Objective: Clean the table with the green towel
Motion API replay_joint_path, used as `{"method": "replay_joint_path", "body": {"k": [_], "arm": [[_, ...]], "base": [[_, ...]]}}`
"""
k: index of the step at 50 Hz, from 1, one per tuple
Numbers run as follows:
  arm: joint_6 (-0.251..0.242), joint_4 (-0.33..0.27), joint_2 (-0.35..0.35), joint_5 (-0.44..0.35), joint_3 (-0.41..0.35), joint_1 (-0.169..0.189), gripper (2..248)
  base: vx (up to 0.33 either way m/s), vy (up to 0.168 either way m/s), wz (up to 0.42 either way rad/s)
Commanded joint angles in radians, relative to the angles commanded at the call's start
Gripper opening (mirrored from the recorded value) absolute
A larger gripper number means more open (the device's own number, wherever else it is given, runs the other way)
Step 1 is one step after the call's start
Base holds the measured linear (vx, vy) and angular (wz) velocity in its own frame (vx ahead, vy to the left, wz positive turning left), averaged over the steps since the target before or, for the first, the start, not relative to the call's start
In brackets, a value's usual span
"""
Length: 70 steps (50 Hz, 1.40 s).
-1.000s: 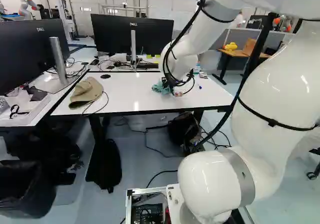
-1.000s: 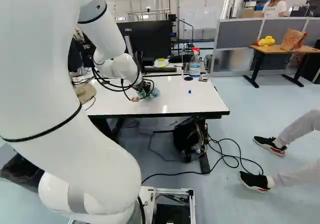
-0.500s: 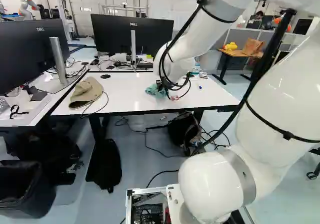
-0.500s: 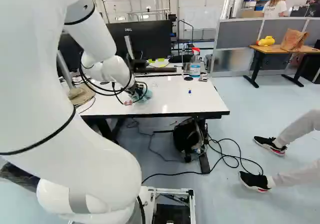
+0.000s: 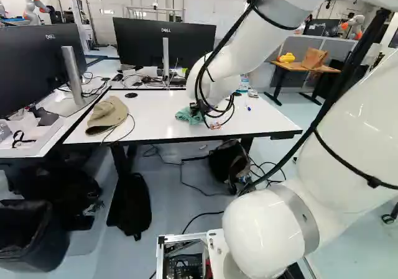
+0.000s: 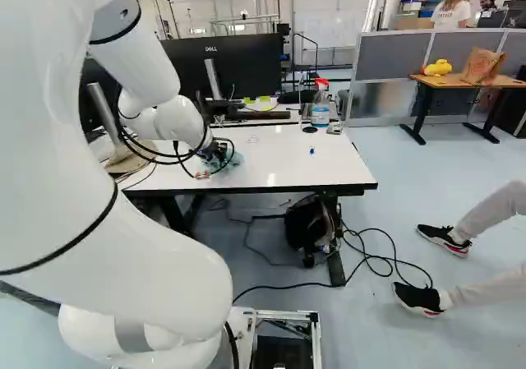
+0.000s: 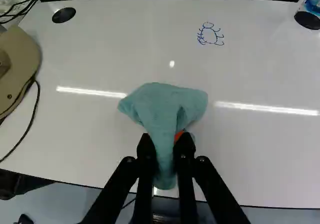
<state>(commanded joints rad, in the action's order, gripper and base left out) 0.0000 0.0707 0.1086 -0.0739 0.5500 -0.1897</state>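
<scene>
My gripper (image 5: 198,109) is low over the white table (image 5: 158,108), its fingers partly hidden by cables in the left base view. In the wrist view the gripper (image 7: 165,140) is shut on the green towel (image 7: 162,104); the cloth is bunched between both fingers and fans out ahead of them over the tabletop. The towel (image 5: 186,115) also shows beside the gripper in the left base view. A small blue ink drawing (image 7: 210,35) marks the white surface, well ahead of the towel and apart from it.
A beige cap (image 5: 107,115) with a dark cord lies near the table's left end. A spray bottle (image 6: 320,106) stands at the back right, and a small blue object (image 6: 311,150) lies nearer. A monitor (image 5: 163,43) rises behind. Another robot (image 5: 32,9) is far off.
My arm has swung leftward over the table, carrying the towel with it toward the cap. The ink drawing has come out from behind the arm in the right base view. The base has stayed put.
</scene>
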Motion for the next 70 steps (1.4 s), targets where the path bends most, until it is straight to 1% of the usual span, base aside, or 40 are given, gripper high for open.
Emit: {"method": "replay_joint_path", "body": {"k": [15,23,38,53,70], "arm": [[0.000,0.000,0.001,0.000,0.000,0.000,50],[0.000,0.000,-0.003,0.000,0.020,0.013,50],[0.000,0.000,-0.031,0.000,0.085,0.044,50],[0.000,0.000,-0.066,0.000,0.157,0.067,50],[0.000,0.000,-0.153,0.000,0.245,0.088,50]], "base": [[0.000,0.000,0.000],[0.000,0.000,0.000],[0.000,0.000,0.000],[0.000,0.000,0.000],[0.000,0.000,0.000]]}}
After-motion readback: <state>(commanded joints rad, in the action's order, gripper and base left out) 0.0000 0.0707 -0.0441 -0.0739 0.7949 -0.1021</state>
